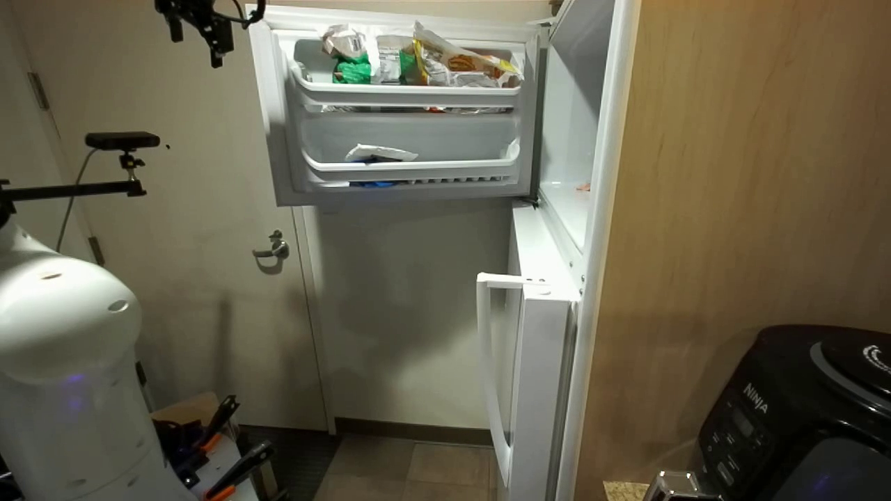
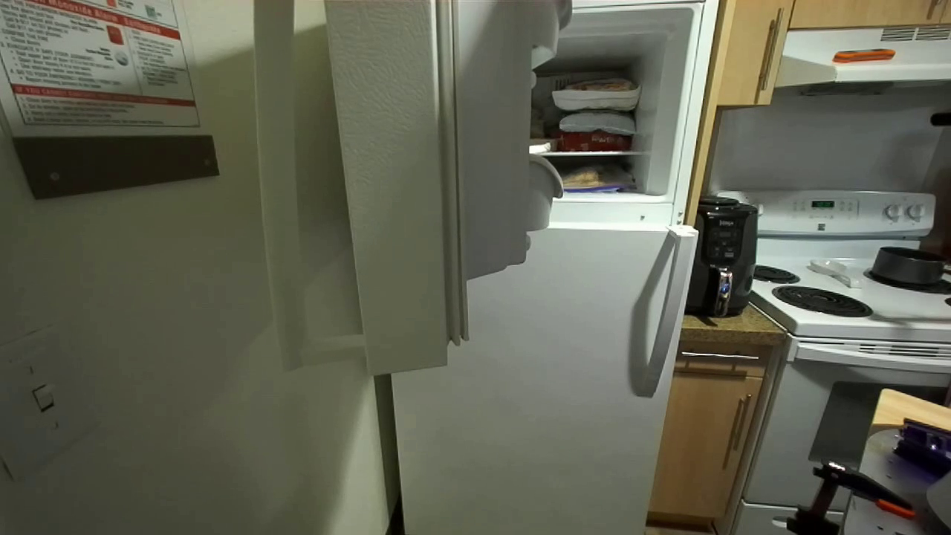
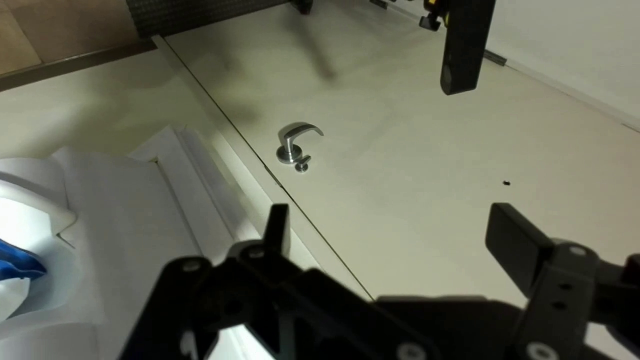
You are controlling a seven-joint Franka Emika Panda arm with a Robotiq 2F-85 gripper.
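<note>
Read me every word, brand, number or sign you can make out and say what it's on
"NINJA" on the black air fryer.
"Monoxide" on the wall sign, near its top.
"Earthquake" on the same line.
"IF YOU" lower on the sign.
Too small or blurred to read: the sign's other text, the stove display, air fryer labels, lettering on the food packages.

We were in a kitchen. We saw a white refrigerator (image 2: 535, 386), its freezer door (image 1: 411, 132) swung open, with food packages (image 1: 466, 69) in the door's bins (image 1: 418, 169). Beside it we made out a black Ninja appliance (image 1: 800, 417) on a speckled counter (image 2: 735, 327), wooden cabinets (image 2: 702, 446), and a white electric stove (image 2: 899, 319) with coil burners (image 2: 822, 301), a dark saucepan (image 2: 908, 266) and a range hood (image 2: 817, 65) above. Whether it belonged to a home or a workplace, we could not tell.
</note>
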